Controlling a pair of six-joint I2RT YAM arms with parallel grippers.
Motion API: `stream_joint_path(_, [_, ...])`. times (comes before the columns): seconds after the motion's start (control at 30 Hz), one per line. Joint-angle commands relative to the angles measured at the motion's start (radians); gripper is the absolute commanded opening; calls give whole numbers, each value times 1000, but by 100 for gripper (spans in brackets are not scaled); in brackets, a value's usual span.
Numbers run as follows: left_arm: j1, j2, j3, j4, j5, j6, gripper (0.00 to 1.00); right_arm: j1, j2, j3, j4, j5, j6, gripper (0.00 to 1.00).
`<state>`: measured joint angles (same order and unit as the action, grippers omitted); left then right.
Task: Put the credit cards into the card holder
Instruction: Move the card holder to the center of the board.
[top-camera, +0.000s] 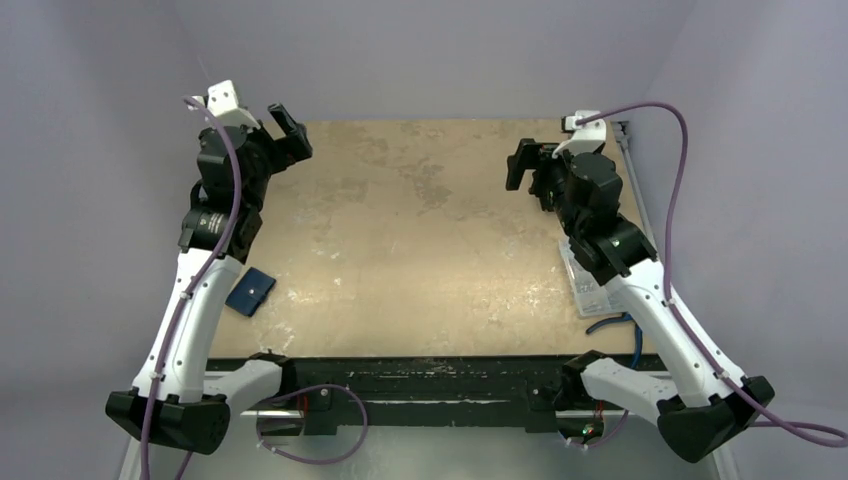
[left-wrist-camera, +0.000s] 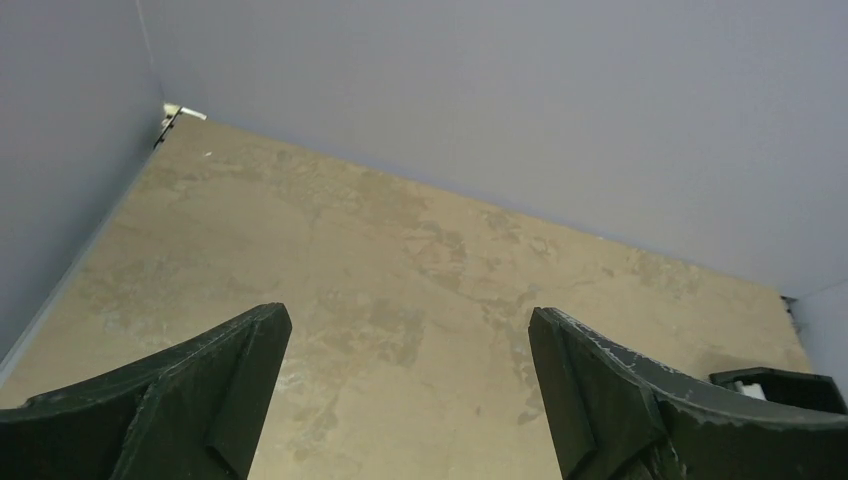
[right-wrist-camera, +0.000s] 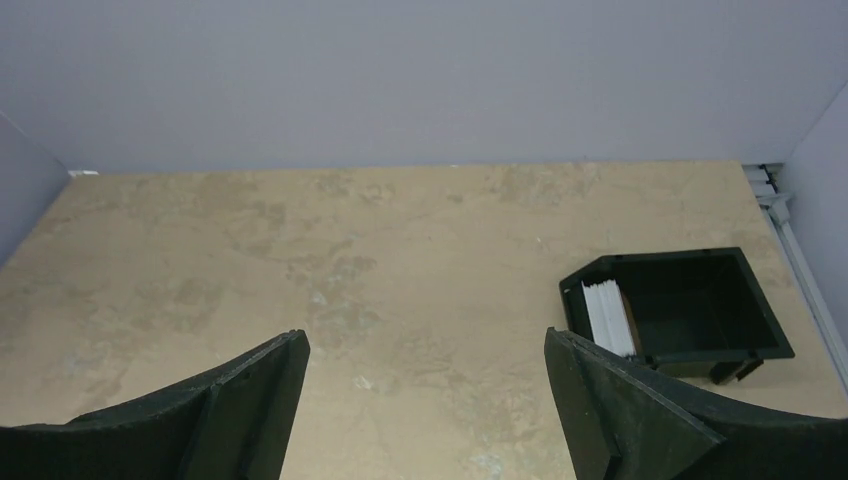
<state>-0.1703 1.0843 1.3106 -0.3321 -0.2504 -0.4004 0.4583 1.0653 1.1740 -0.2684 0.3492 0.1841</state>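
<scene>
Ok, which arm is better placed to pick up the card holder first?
Left. The card holder lies at the near left of the table, right beside the left arm; the right arm stands on the far side. Both arms' jaws are open and empty.

2 grippers are counted, the left gripper (left-wrist-camera: 410, 330) and the right gripper (right-wrist-camera: 425, 345), each with 2 fingers (left-wrist-camera: 225, 385). 1 card holder (top-camera: 249, 291) is seen well behind the left gripper. 1 black box (right-wrist-camera: 690, 300) is seen ahead and right of the right gripper, holding 1 stack of white cards (right-wrist-camera: 608, 318); the cards in it cannot be counted. 1 table (top-camera: 420, 250) is counted.
</scene>
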Motion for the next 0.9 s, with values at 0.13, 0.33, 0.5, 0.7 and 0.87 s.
stream_joint_path(0.13, [234, 56, -160, -188, 4, -81, 99, 3, -8, 1, 73, -131, 58, 99])
stream_joint_path(0.33, [358, 98, -267, -411, -322, -453, 100, 3, 24, -36, 84, -192, 81, 99])
stream_joint_path(0.5, [460, 191, -331, -539, -331, -679, 100, 3, 15, -74, 127, -246, 103, 99])
stream_joint_path(0.7, [617, 168, -521, -379, -126, -711, 100, 3, 3, -90, 132, -275, 99, 99])
stream_joint_path(0.87, [640, 155, -593, -292, -113, -740, 100, 3, -14, -117, 148, -284, 98, 99])
